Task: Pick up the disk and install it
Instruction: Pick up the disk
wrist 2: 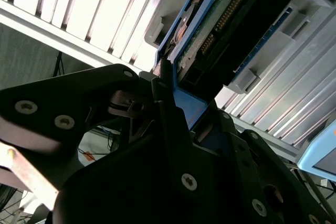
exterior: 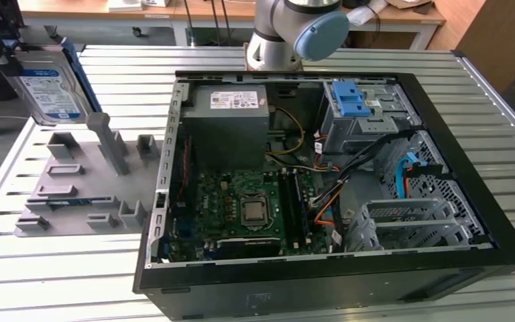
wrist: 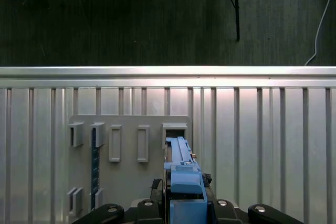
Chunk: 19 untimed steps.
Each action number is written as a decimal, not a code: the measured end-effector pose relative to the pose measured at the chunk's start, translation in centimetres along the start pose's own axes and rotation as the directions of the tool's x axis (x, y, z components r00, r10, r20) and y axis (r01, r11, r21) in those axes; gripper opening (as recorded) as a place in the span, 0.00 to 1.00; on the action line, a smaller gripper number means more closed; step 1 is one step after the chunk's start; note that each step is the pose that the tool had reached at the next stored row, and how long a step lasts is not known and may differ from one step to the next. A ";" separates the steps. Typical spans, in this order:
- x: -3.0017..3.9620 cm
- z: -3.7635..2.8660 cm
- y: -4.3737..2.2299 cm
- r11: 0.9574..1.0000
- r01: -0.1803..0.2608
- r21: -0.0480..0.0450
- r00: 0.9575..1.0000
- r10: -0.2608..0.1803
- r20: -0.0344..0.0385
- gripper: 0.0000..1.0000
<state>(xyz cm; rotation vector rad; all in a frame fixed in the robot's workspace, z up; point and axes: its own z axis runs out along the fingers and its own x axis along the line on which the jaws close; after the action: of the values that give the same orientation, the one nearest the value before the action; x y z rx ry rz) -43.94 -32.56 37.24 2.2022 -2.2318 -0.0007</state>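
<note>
Disk (exterior: pixel 50 87) hangs upright at the exterior view's left, above the grey holder fixture (exterior: pixel 78 181) and well apart from the open computer case (exterior: pixel 163 201). The gripper (wrist 2: pixel 178 111) is clamped narrow on the blue carrier frame at one end of the drive. The step in hand looks like the carry from fixture to case. Doing it well probably means keeping the drive upright and square in the grip, raising it above the fixture's tall posts, and crossing the case wall high enough that the frame does not catch. The hold is on plastic at one end only, so a slow, smooth path seems wise. The exterior view gives the white-and-blue label face and the drive cage (exterior: pixel 361 114) with its blue latch inside the case. The first wrist view looks down the disk's thin blue edge to the fixture's slots on the slatted metal table (wrist: pixel 262 129). The second wrist view shows the green circuit board, the connector row, and a dark finger (wrist 2: pixel 163 95) pressed against the frame.
</note>
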 end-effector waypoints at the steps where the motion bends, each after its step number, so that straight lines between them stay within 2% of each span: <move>1: 0.00 -0.03 0.00 1.000 0.000 0.000 1.000 0.000 0.000 0.36; 19: 0.00 -0.60 0.00 1.000 0.000 0.000 1.000 0.000 0.000 0.36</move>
<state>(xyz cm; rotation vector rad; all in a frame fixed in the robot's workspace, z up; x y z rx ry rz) -43.94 -32.55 37.84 2.2022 -2.2318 -0.0007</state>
